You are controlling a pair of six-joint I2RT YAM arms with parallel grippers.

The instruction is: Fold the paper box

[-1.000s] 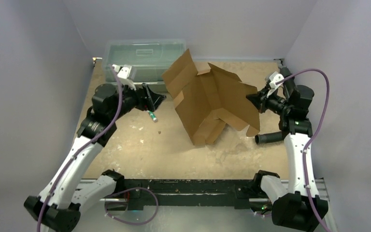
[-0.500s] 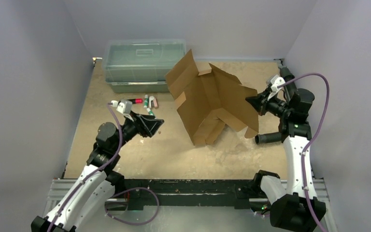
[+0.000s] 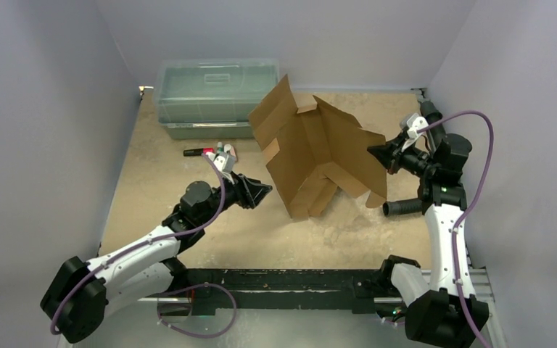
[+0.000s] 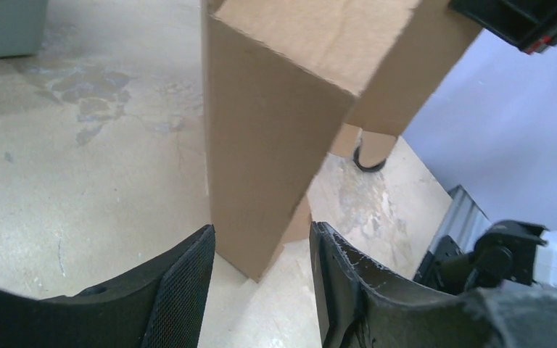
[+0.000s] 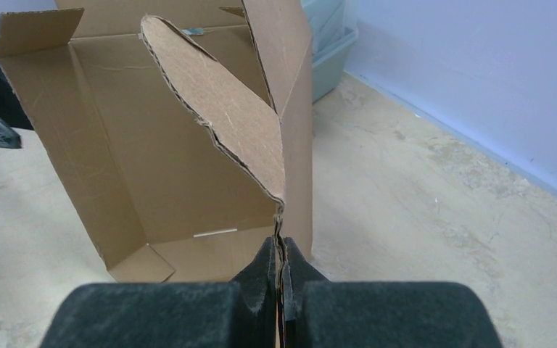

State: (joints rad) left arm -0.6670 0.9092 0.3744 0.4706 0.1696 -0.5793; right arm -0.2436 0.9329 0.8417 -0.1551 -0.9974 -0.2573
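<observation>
On the table, the paper box has not shifted over the last second. It stands half-open and tilted, a little toward 1 o'clock of centre, with its panels fanned upward. The change is the left arm: it has swung away from the lidded plastic bin at 11 o'clock and down across the table, uncovering a few markers in front of the bin. The left gripper now points at the box's 8 o'clock corner with its jaws drawn partly in yet apart. In the wrist view they frame that cardboard edge with gaps either side, so nothing is gripped there. The right gripper, at the box's 3 o'clock side, is pressed together on a flap's edge — the only grip on the box. Folding looks barely begun; a second grip seems near.
</observation>
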